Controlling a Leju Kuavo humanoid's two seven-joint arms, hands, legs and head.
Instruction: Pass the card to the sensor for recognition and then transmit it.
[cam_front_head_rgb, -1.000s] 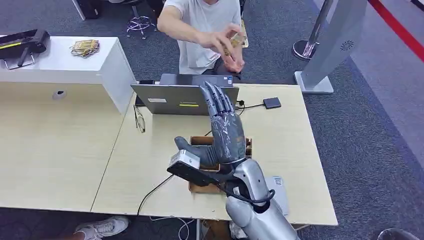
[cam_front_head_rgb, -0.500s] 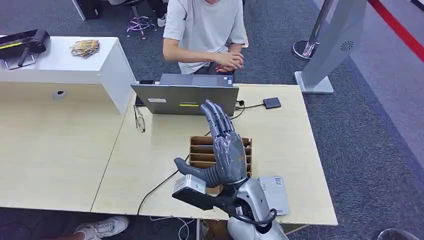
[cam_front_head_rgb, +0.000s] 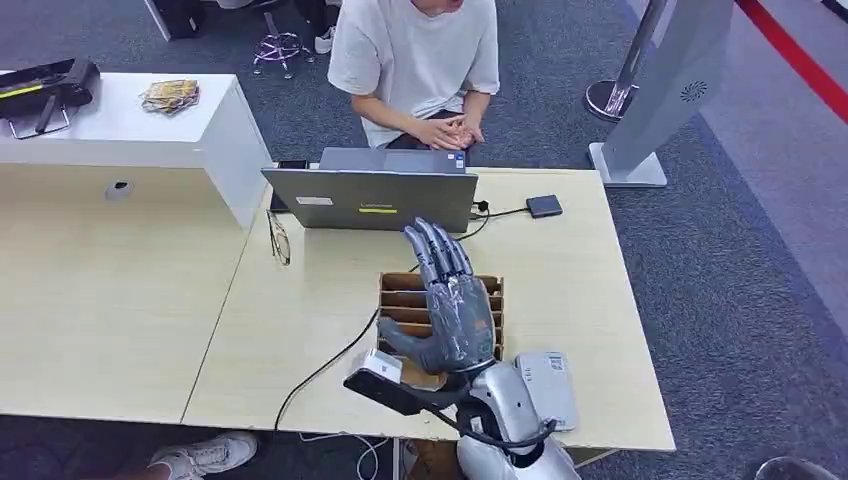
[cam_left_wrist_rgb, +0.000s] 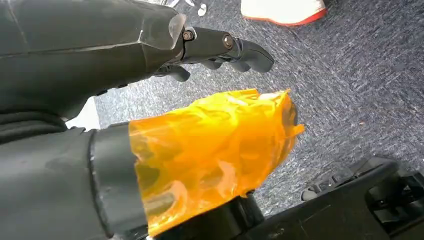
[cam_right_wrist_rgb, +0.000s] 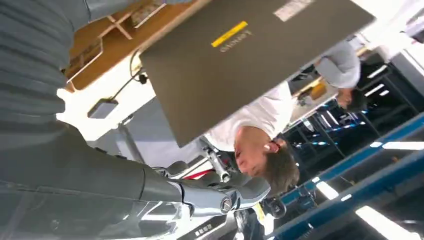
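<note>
My right hand (cam_front_head_rgb: 450, 305) hovers flat over the wooden card box (cam_front_head_rgb: 398, 290) in the head view, its fingers straight and apart, holding nothing. In the right wrist view its fingers (cam_right_wrist_rgb: 200, 192) point toward the laptop's grey lid (cam_right_wrist_rgb: 250, 60). A small dark sensor pad (cam_front_head_rgb: 544, 206) lies on the table behind the box, to the right of the laptop (cam_front_head_rgb: 370, 200). The person behind the laptop rests both hands (cam_front_head_rgb: 447, 130) together in the lap; I cannot make out a card in them. My left hand (cam_left_wrist_rgb: 150, 125) hangs over the carpet, its thumb wrapped in orange tape, holding nothing.
A white device (cam_front_head_rgb: 548, 385) lies near the table's front edge, right of my arm. A black cable (cam_front_head_rgb: 320, 370) runs from the box off the front edge. Glasses (cam_front_head_rgb: 278, 238) lie left of the laptop. A white cabinet (cam_front_head_rgb: 120, 130) stands far left, a white stand (cam_front_head_rgb: 660, 90) far right.
My right hand has come down and now sits lower over the card box. The person has pulled both hands, raised a second ago with a yellowish thing, down to the lap.
</note>
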